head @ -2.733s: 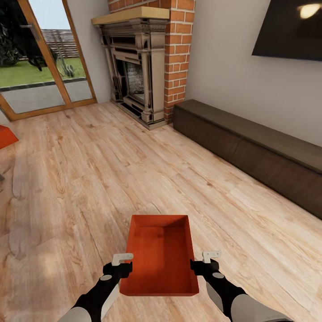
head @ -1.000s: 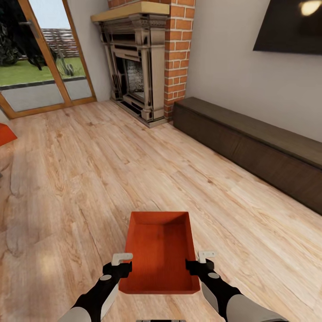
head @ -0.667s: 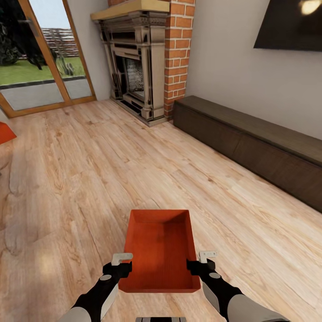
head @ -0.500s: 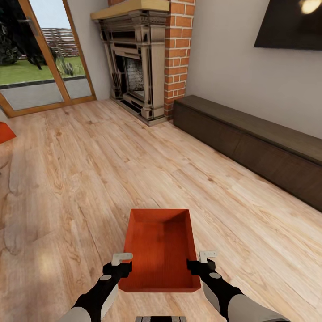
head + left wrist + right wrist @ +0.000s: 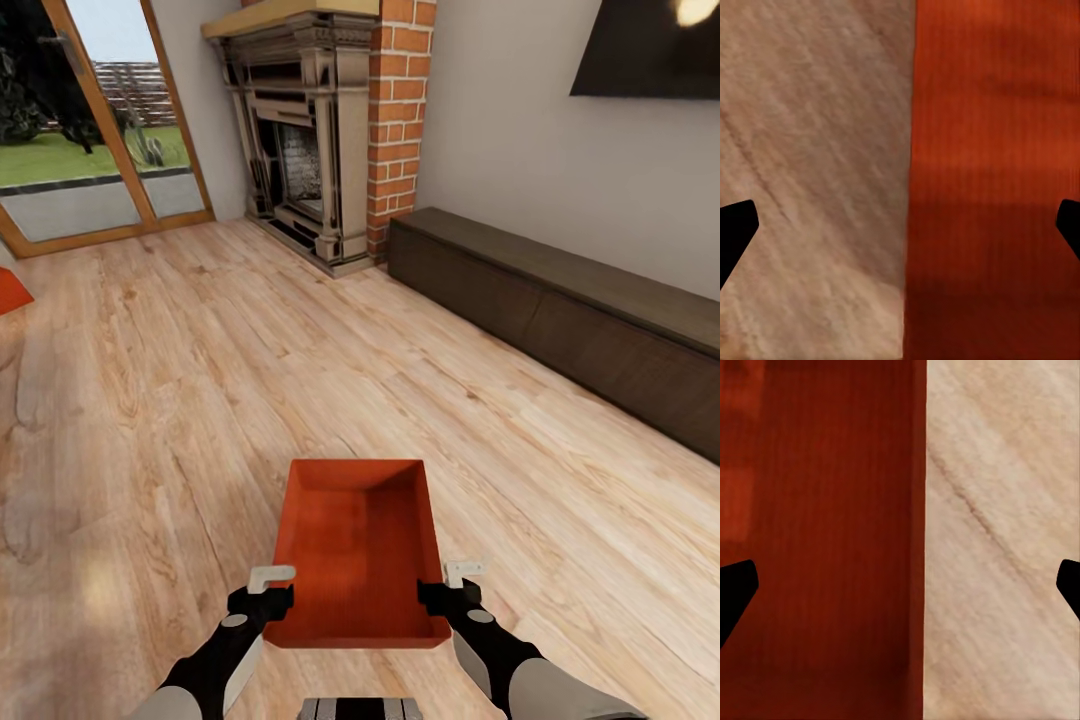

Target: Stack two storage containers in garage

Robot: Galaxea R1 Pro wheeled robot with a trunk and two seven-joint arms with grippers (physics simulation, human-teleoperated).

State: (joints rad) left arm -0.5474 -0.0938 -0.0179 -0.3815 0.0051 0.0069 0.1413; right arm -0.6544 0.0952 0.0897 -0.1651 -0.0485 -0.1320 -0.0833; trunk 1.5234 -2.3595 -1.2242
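Container wall straddled by each jaws (2 arms).

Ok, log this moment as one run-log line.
room: living room | storage container: between left gripper and right gripper | jaws: astride side walls

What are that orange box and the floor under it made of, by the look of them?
The storage container looks like matte plastic: even orange-red with fine ribbed lines, though fabric is possible. The floor looks like light wood planks with visible grain, knots and seams, slightly glossy; possibly laminate.
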